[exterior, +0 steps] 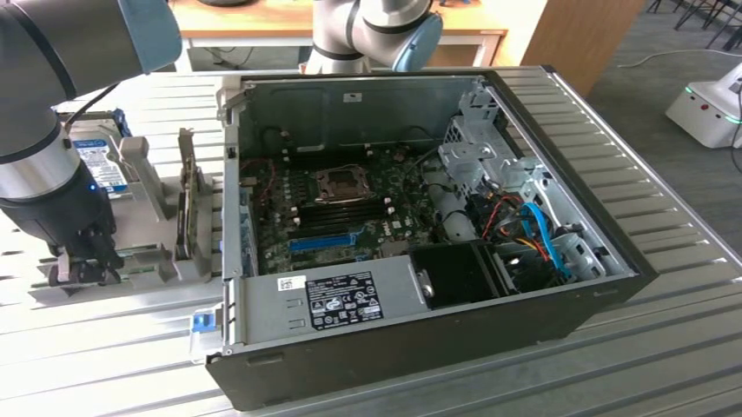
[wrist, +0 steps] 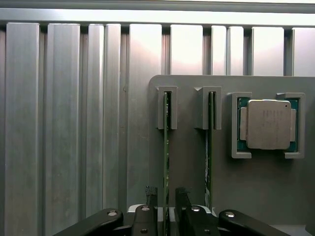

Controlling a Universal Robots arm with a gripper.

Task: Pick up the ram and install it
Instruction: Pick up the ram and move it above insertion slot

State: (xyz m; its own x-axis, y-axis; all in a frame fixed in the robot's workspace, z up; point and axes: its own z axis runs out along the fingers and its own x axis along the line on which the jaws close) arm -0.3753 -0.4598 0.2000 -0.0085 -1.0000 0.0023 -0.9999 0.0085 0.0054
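Judged the chief danger to be a skewed closing. With the black two-fingered pincer (wrist: 166,196) spread wide and straddling the long, thin green circuit-board ram (wrist: 166,147), might have nipped the board off-centre and racked it in its slot of the flat grey holder plate (wrist: 189,157), bending it or jamming it on the lift. Reckoned also with a slip, given so thin an edge between the fingers (wrist: 151,194); could then have dropped the board onto the plate or the ribbed aluminium table (wrist: 74,128). Feared less, but noted, a knock against the second, look-alike green stick (wrist: 209,147) in the plate's neighbouring slot, just beside the pincer.

Found the ram standing on edge in the plate's outer slot, the one farther from the square silver-lidded processor chip (wrist: 268,124) seated at the plate's other side. Seen edge-on, showed as a narrow green strip, straight and upright, one end tucked into a grey bracket of the plate. Could not make out sticker or chips from that angle. Saw no contact between fingers and board.
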